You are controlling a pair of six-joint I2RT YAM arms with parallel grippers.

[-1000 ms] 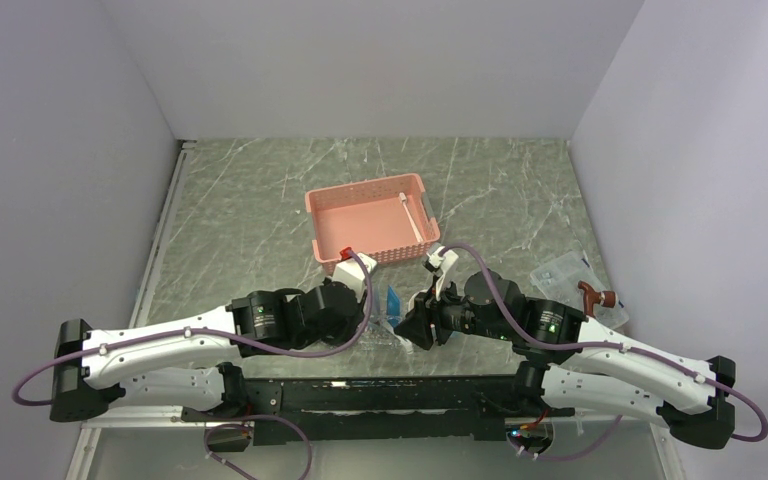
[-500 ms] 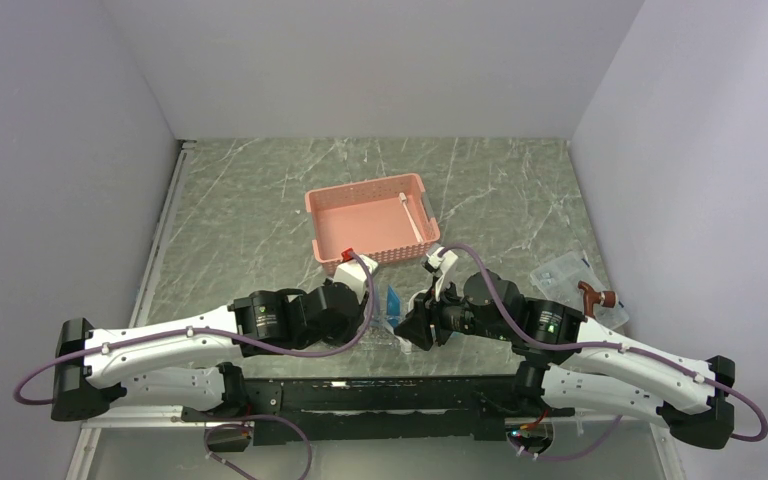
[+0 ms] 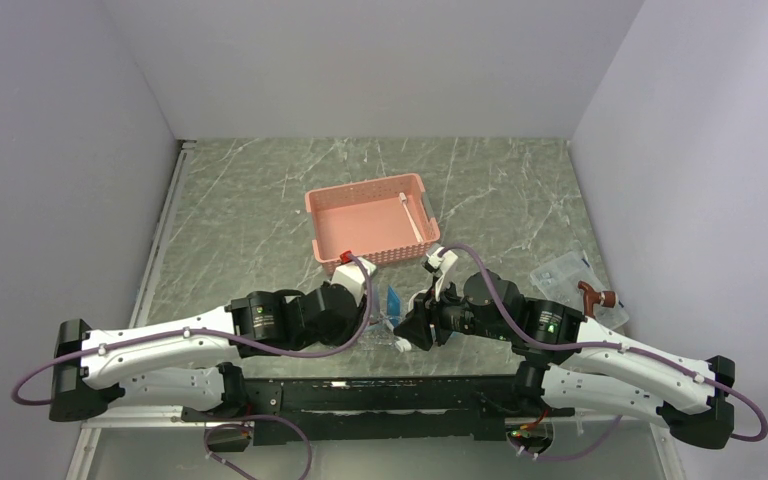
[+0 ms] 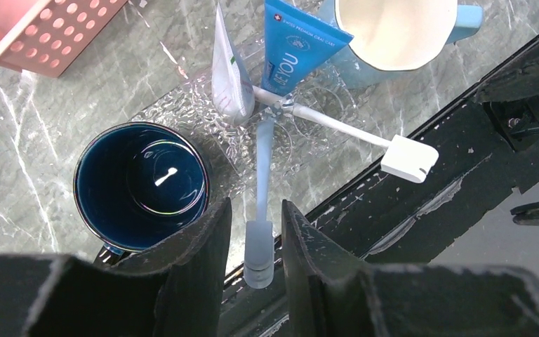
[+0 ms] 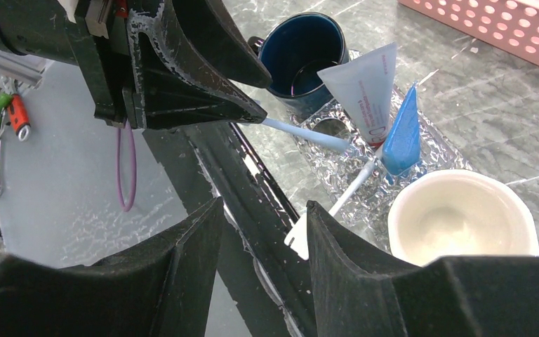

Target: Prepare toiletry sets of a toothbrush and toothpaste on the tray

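The clear glittery tray point(image 4: 203, 123) lies at the table's near edge. On it stand the blue toothpaste point(image 4: 291, 53) and the white toothpaste point(image 4: 226, 70). One toothbrush point(image 4: 262, 175) leans from the tray to the left. Its head lies between the fingers of my left gripper point(image 4: 256, 210), with a gap on each side. A second toothbrush point(image 4: 344, 130) points right, its head point(image 5: 298, 235) short of the black rail. My right gripper point(image 5: 264, 207) is open and empty above the table, and this head is beside its right finger.
A dark blue mug point(image 4: 140, 186) and a white mug point(image 5: 463, 217) stand at the tray's two ends. The pink basket point(image 3: 368, 218) behind it holds a thin white stick point(image 3: 412, 218). A clear box with a brown piece point(image 3: 572, 278) lies at the right.
My left arm has barely moved. The right arm has barely moved. The tubes and toothbrushes stay on the tray.
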